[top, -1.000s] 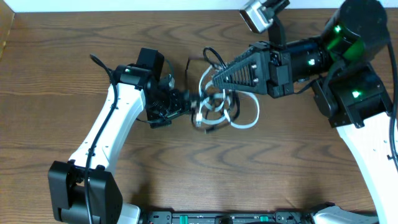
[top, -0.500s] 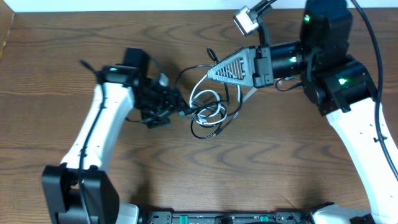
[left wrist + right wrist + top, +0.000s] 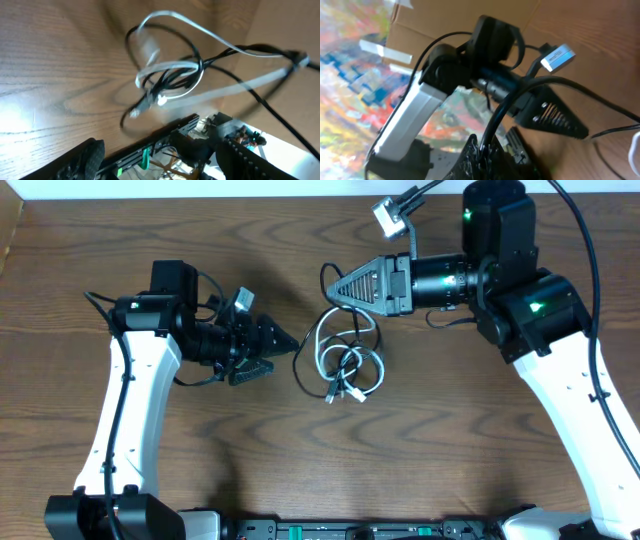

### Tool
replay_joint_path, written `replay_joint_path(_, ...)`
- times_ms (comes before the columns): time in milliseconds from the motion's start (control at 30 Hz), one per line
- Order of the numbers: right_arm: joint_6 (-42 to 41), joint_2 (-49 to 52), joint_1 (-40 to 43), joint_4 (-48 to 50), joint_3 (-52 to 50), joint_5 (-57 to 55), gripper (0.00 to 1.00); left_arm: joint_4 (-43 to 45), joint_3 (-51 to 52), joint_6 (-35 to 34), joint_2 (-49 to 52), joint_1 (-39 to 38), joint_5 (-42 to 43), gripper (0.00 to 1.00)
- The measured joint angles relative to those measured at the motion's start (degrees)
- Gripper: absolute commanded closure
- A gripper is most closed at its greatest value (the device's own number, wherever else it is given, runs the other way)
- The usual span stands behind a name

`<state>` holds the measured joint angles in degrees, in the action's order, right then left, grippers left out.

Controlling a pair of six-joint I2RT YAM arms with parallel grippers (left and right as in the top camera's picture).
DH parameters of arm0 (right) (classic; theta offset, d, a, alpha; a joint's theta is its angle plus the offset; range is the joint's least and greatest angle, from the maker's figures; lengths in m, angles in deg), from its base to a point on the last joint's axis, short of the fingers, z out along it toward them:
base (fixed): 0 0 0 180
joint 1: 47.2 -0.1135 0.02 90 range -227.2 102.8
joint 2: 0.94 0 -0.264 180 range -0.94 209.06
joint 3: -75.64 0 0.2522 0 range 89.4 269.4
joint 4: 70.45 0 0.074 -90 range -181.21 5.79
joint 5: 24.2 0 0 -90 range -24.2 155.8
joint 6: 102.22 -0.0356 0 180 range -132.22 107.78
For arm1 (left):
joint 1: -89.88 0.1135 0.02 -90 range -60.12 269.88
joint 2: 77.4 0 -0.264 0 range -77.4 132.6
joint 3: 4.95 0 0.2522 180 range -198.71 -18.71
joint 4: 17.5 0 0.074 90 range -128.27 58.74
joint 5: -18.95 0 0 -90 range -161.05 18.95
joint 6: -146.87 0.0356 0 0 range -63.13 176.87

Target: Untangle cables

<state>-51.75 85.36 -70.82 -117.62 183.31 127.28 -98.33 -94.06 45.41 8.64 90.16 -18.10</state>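
Right wedge fingers (image 3: pixel 365 285) on looped cables (image 3: pixel 345 365)

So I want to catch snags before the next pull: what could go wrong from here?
1. The right gripper is shut on just one black cable, which runs down into the bundle with the white cable. Pulling harder may tighten the knot rather than loosen it.
2. The left gripper is open and apart from the bundle, so nothing anchors it. The whole bundle may just swing in the air.
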Motion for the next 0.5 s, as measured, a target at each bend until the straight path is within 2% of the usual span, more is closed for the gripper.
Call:
replay_joint_path(233, 0.35, 0.02, -0.63, -6.21, 0.00, -10.93, 0.99, -0.63, 0.00, 1.68, 0.00, -0.46, 0.76, 0.25)
replay_joint_path(500, -2.60, 0.09, -2.80, -3.91, -0.02, -14.34, 0.99, 0.15, 0.00, 3.87, 0.00, -5.70, -3.15, 0.24)
